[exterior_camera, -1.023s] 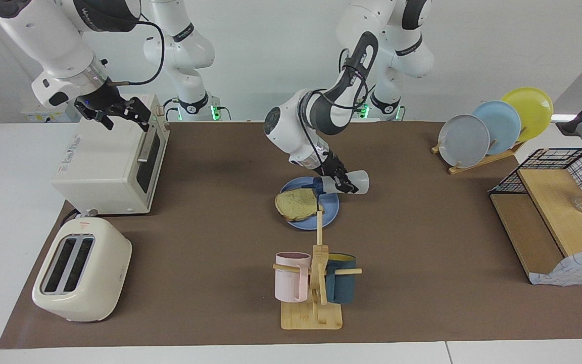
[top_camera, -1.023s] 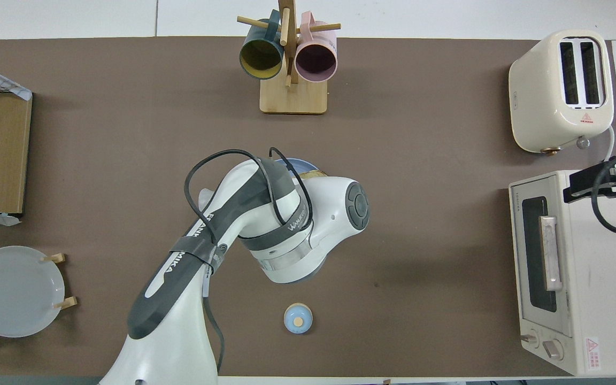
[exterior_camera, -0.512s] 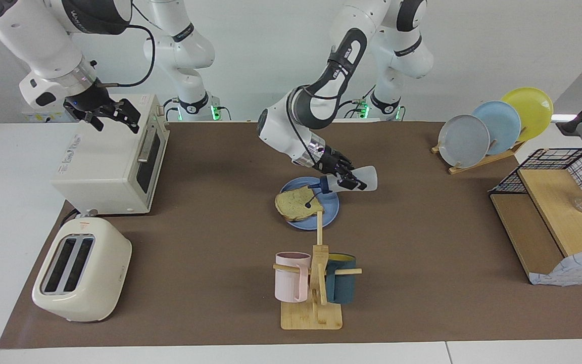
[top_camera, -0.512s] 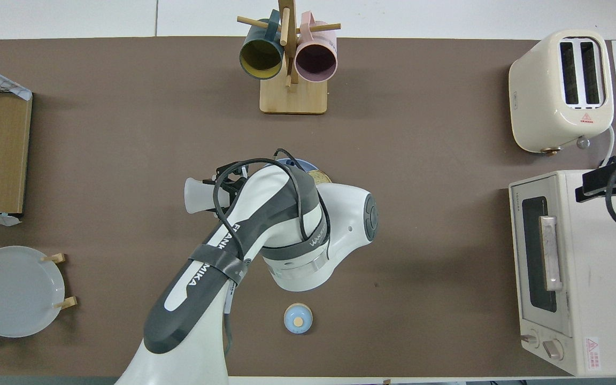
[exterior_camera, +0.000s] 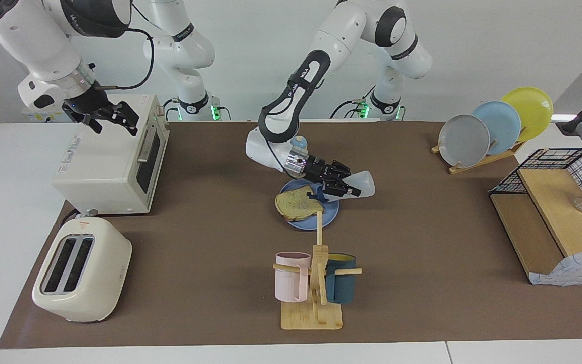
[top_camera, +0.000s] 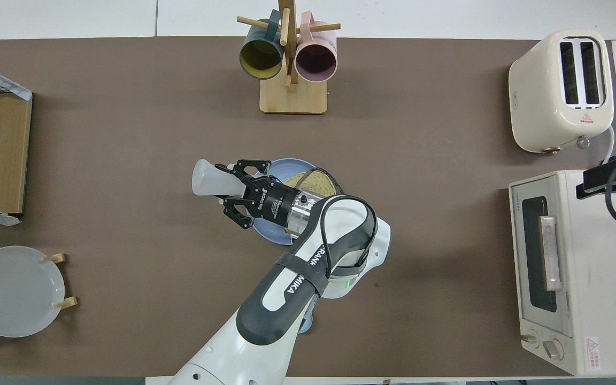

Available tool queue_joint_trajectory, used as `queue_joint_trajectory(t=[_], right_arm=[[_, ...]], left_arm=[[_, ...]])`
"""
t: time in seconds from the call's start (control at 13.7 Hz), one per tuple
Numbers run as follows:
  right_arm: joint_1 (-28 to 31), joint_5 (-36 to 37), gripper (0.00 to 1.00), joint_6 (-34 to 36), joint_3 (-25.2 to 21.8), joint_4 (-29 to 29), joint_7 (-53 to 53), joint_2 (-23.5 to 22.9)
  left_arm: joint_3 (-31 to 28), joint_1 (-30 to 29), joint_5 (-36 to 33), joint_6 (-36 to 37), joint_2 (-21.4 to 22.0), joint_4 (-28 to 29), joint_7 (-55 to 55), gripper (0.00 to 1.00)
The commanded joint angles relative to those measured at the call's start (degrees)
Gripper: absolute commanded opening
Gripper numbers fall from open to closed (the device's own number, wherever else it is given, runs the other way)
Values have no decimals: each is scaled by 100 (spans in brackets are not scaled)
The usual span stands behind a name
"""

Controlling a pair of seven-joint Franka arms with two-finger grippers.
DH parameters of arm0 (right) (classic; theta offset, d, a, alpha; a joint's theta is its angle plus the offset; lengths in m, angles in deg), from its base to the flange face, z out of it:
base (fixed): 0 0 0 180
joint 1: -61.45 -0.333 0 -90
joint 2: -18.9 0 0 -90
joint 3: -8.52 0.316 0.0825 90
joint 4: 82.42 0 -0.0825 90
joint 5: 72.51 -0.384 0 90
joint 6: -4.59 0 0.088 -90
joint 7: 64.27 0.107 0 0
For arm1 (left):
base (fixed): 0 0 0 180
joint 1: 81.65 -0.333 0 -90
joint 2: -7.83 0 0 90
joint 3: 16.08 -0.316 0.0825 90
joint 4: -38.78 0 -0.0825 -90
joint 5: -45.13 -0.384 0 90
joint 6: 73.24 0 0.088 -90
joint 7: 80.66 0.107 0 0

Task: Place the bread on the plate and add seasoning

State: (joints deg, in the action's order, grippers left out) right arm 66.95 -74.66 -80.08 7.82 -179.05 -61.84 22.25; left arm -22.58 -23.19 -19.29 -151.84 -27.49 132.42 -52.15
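The bread (exterior_camera: 295, 203) (top_camera: 316, 182) lies on the blue plate (exterior_camera: 329, 216) (top_camera: 266, 233) in the middle of the table. My left gripper (exterior_camera: 344, 188) (top_camera: 229, 188) is shut on the seasoning (exterior_camera: 362, 183) (top_camera: 207, 184) and holds it nearly level just above the plate. Its dark cap (exterior_camera: 316, 194) points down at the bread, while the white body sticks out past the plate's rim toward the left arm's end. My right gripper (exterior_camera: 114, 115) (top_camera: 597, 183) waits open above the toaster oven (exterior_camera: 109, 162).
A small blue-domed bell (exterior_camera: 298, 143) stands nearer to the robots than the plate. A mug rack (exterior_camera: 316, 283) stands farther out. A toaster (exterior_camera: 81, 268) sits at the right arm's end; upright plates (exterior_camera: 493, 126) and a wooden shelf (exterior_camera: 548, 212) sit at the left arm's end.
My left arm has swung its wrist round and risen slightly; the bottle has stayed over the plate's edge, cap toward the bread. The right gripper has drifted slightly above the oven.
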Motion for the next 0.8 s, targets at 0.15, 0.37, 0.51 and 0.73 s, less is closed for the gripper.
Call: queue_joint_trajectory(t=[0.15,0.37,0.51,0.73], right_arm=[[-32,109,100,3,-45,-110,-322,69],[-41,109,100,82,-27,-93,-374,113],[-41,39,100,91,-10,-66,-541,130],[-32,30,100,12,61,-58,-541,174]], left_arm=[[-53,377,-229,-139,-19,-100,32,0],[-106,158,-456,-665,-45,-56,32,0],[-106,-97,-685,-771,-54,-47,32,0],[-97,-282,-844,-842,-63,-56,32,0]])
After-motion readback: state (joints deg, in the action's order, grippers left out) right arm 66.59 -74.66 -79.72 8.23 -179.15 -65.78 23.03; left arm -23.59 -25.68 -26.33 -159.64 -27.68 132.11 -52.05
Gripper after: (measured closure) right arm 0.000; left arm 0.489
